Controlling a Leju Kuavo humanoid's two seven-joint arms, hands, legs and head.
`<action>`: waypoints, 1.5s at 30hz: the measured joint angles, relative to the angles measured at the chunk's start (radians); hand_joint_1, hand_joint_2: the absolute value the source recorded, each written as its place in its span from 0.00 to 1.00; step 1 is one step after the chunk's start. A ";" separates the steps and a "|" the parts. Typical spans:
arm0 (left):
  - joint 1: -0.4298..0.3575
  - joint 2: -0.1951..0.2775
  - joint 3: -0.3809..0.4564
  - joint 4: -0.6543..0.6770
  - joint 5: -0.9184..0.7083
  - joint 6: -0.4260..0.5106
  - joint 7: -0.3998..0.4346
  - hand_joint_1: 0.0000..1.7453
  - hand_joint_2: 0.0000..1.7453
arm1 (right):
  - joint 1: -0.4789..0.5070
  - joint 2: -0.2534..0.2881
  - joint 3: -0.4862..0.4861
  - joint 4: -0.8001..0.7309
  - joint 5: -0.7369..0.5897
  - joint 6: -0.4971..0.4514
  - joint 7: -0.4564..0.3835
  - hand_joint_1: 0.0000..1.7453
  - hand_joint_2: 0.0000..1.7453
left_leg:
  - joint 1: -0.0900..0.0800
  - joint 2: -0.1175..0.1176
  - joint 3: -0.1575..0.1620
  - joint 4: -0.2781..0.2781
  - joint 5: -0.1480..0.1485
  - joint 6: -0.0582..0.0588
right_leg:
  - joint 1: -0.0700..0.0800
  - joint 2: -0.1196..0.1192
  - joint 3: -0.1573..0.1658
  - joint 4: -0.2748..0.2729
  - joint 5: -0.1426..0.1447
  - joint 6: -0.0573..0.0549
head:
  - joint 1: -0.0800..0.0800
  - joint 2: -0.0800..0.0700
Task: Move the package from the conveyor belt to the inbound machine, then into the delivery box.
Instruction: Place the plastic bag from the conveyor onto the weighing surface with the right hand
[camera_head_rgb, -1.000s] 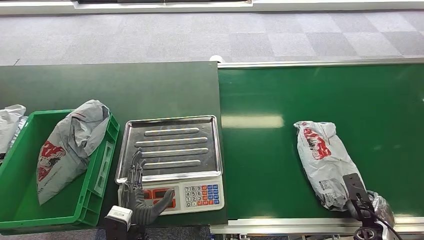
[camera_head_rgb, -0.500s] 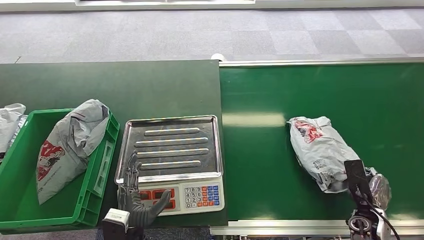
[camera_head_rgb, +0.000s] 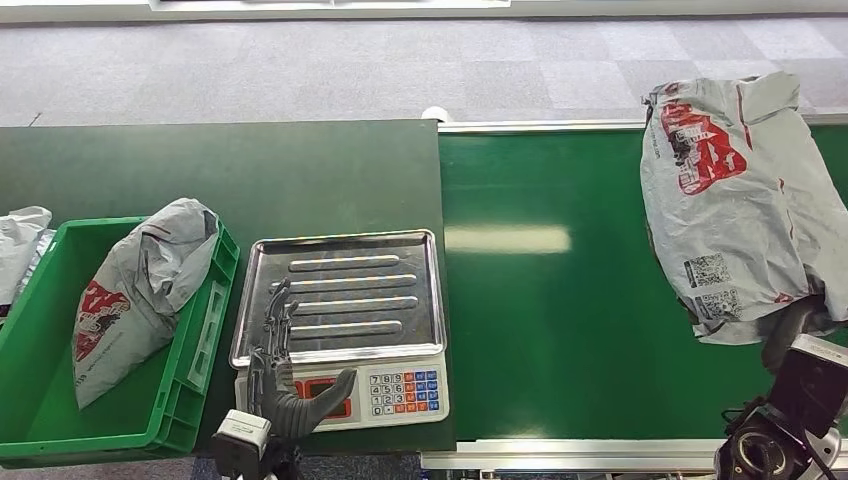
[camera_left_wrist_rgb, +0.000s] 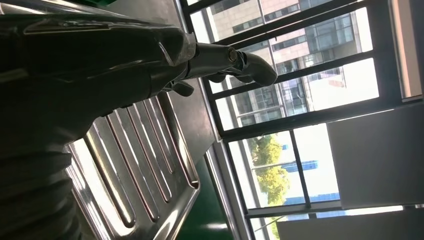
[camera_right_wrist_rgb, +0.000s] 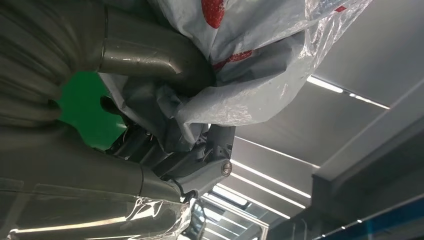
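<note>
A grey plastic package (camera_head_rgb: 735, 205) with red print and labels hangs lifted above the green conveyor belt (camera_head_rgb: 560, 300), close to the head camera. My right hand (camera_head_rgb: 795, 330) grips its lower end; in the right wrist view the thumb (camera_right_wrist_rgb: 150, 57) presses into the crumpled package (camera_right_wrist_rgb: 240, 95). My left hand (camera_head_rgb: 283, 375) rests open with fingers spread at the near edge of the scale's steel tray (camera_head_rgb: 345, 295). In the left wrist view its fingers (camera_left_wrist_rgb: 235, 62) reach over the ribbed tray (camera_left_wrist_rgb: 145, 165).
The scale's keypad and display (camera_head_rgb: 395, 390) face me. A green crate (camera_head_rgb: 190, 365) at the left holds another grey package (camera_head_rgb: 140, 290). More grey bags (camera_head_rgb: 20, 245) lie past its far left side. A dark green table (camera_head_rgb: 220, 175) carries scale and crate.
My right hand has raised the package off the belt, up toward the camera and to the right. The left hand has shifted slightly forward over the tray edge.
</note>
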 joint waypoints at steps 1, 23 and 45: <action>-0.010 0.000 0.000 0.001 -0.003 -0.004 -0.002 0.00 1.00 | -0.002 0.004 0.014 -0.018 -0.004 0.005 -0.002 1.00 1.00 | 0.000 0.000 0.000 0.000 0.000 0.000 | 0.000 0.000 0.000 0.000 0.000 0.000 | 0.000 0.000; -0.145 0.010 0.030 -0.072 0.006 0.030 -0.019 0.00 1.00 | -0.157 0.060 0.484 0.178 0.211 0.408 0.204 1.00 1.00 | 0.000 0.000 -0.002 0.000 0.001 0.000 | 0.000 -0.001 -0.002 0.001 0.000 -0.001 | 0.000 0.000; -0.103 -0.001 0.095 -0.159 -0.003 0.040 0.002 0.00 1.00 | -0.319 0.146 0.803 0.434 0.299 0.477 0.136 1.00 1.00 | 0.000 0.000 -0.002 0.000 0.001 0.000 | 0.001 -0.001 -0.002 0.001 0.000 -0.001 | 0.000 0.000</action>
